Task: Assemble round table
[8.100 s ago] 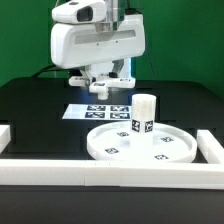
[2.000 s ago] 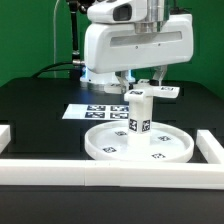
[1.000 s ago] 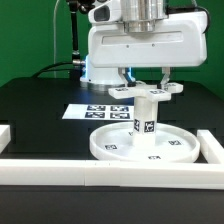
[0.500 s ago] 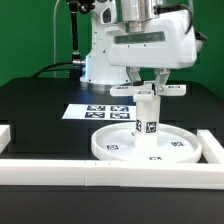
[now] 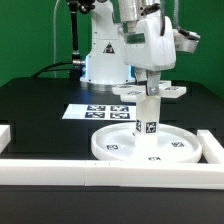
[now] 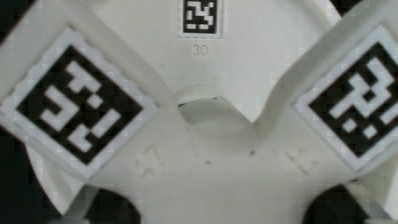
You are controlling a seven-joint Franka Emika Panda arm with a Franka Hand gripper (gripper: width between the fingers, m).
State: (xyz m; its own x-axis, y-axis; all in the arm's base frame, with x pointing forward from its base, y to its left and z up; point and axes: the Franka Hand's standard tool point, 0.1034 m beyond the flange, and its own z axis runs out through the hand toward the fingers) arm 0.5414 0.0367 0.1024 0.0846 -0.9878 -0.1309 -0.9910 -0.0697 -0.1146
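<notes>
my gripper (image 5: 150,84) is clamped on the cross-shaped foot (image 5: 146,92), holding it flat on top of the leg (image 5: 148,114). the leg stands upright in the middle of the round disc (image 5: 110,147), which lies on the black table (image 5: 35,110) just in front of the marker board (image 5: 92,112). from my wrist, the foot (image 6: 199,100) fills the view, its tags (image 6: 79,98) large and close.

From where I stand, the near gripper (image 5: 150,88) finger shows in front of the cross-shaped foot (image 5: 148,91); the border rails (image 5: 100,171) run off at 3 and 9 o'clock.
</notes>
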